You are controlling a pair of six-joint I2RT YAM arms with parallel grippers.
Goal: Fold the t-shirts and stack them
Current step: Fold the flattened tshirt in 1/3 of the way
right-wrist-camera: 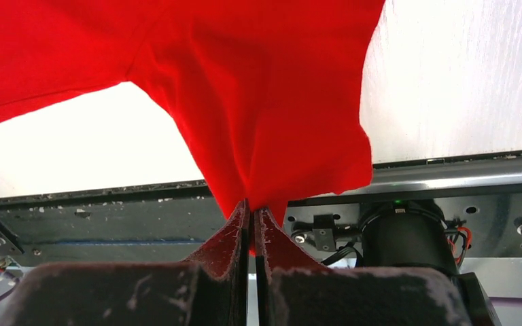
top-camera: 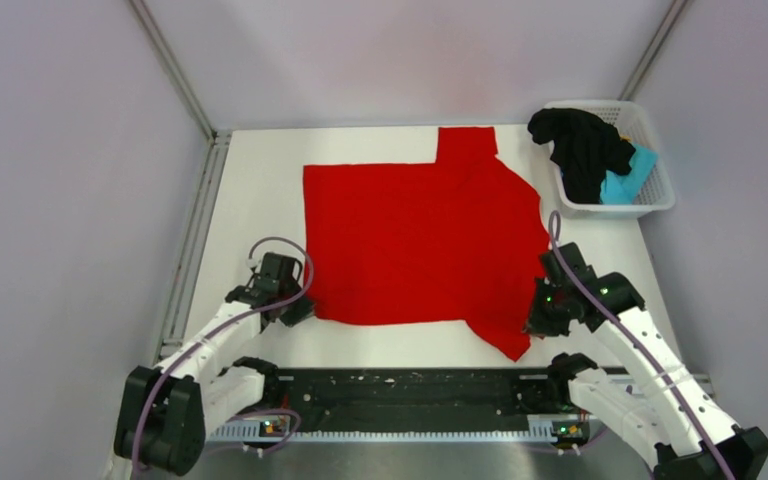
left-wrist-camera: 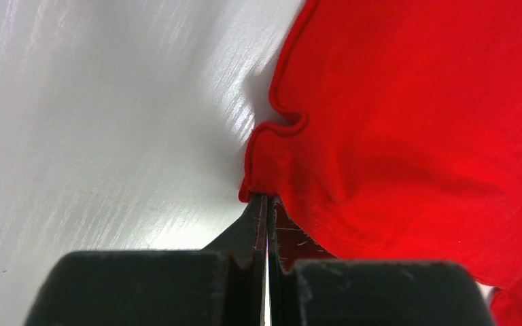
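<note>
The red t-shirt (top-camera: 420, 235) lies spread over the middle of the white table. My left gripper (top-camera: 305, 305) is shut on the shirt's near left hem corner; in the left wrist view the cloth (left-wrist-camera: 408, 136) bunches at the fingertips (left-wrist-camera: 266, 198). My right gripper (top-camera: 538, 318) is shut on the near right sleeve and holds it lifted; in the right wrist view the cloth (right-wrist-camera: 265, 102) hangs from my gripper (right-wrist-camera: 253, 206). A black t-shirt (top-camera: 580, 145) and a light blue t-shirt (top-camera: 625, 180) lie crumpled in the white basket (top-camera: 660, 195).
The basket stands at the table's far right corner. The arm bases and a black rail (top-camera: 410, 395) run along the near edge. A metal frame rail (top-camera: 192, 250) runs along the table's left side. Bare table shows left of the shirt.
</note>
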